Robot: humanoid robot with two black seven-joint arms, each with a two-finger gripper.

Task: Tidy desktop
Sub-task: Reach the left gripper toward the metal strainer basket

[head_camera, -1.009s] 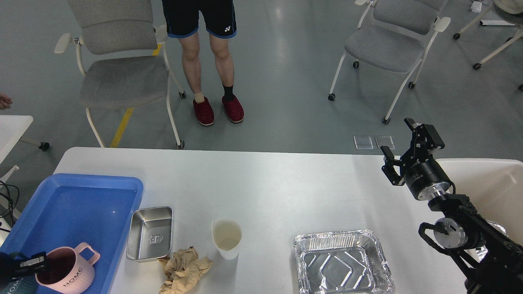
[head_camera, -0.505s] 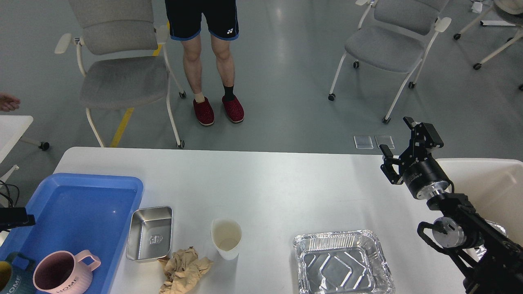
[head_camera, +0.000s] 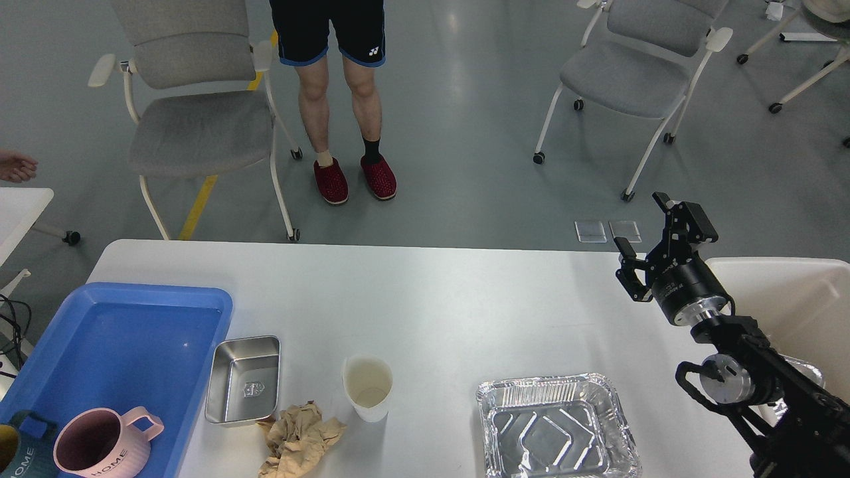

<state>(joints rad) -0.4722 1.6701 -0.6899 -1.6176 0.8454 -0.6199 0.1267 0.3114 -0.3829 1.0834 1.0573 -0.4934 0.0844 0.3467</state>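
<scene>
My right gripper (head_camera: 645, 243) hangs spread and empty over the far right of the wide smooth white desktop (head_camera: 425, 299), free to reach the crumpled brown paper (head_camera: 299, 438); my left gripper is out of view.

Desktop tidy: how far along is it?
Done: the pink ceramic mug sits in the blue plastic tray, a dark teal mug beside it. In hand: nothing; the right tool hangs open and empty, and the left tool is out of view. Left on the white desktop: steel rectangular tin, crumpled brown paper, white paper cup, foil tray.
</scene>
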